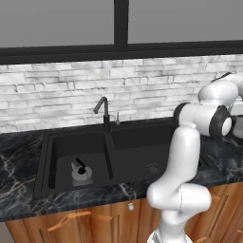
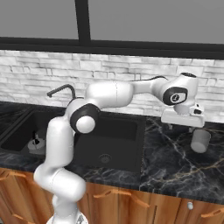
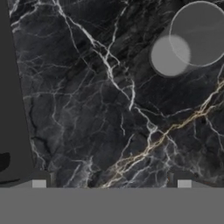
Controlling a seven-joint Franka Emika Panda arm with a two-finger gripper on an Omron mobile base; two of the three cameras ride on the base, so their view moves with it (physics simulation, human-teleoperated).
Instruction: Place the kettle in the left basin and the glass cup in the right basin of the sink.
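Arm [image 2: 109, 94] reaches right, fingers [image 3: 39, 181] spread wide.

White rounded arm [image 2: 109, 94] segments, dark joint bands.

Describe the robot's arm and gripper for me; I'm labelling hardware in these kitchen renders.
The arm is made of glossy white rounded segments joined by dark black rings at the joints. One joint cap near the wrist carries a small light mark on a black disc. The gripper is a flat white block, with small light grey finger tips in the hand view.
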